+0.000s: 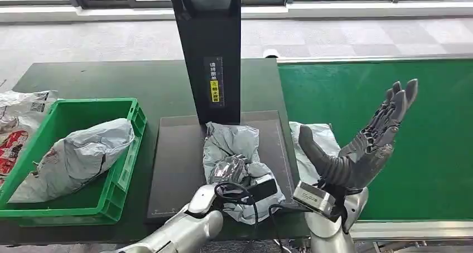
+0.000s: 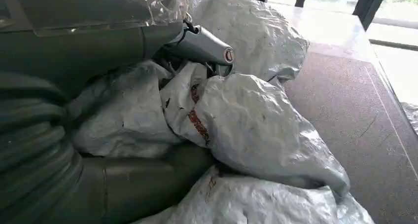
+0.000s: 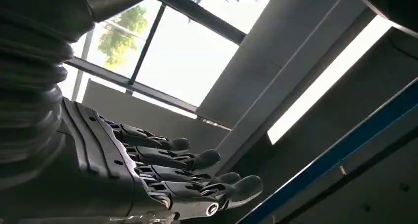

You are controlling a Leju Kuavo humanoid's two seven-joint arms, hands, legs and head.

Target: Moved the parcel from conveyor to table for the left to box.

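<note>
A crumpled grey parcel (image 1: 231,139) lies on the dark platform (image 1: 173,164) in front of the black post. My left hand (image 1: 237,172) rests on its near end, and in the left wrist view the thumb and fingers (image 2: 204,44) press into the parcel's (image 2: 256,125) folds, gripping it. To the right, my right hand (image 1: 362,147) is raised with palm up and fingers spread, holding nothing; the right wrist view shows the same open hand (image 3: 148,174) against the ceiling. A second pale parcel (image 1: 321,139) lies behind it at the green conveyor's (image 1: 424,152) left edge.
A green crate (image 1: 125,169) at the left holds one grey parcel (image 1: 78,155). More bagged parcels (image 1: 19,125) lie left of the crate. The black scanner post (image 1: 209,52) stands at the platform's back edge.
</note>
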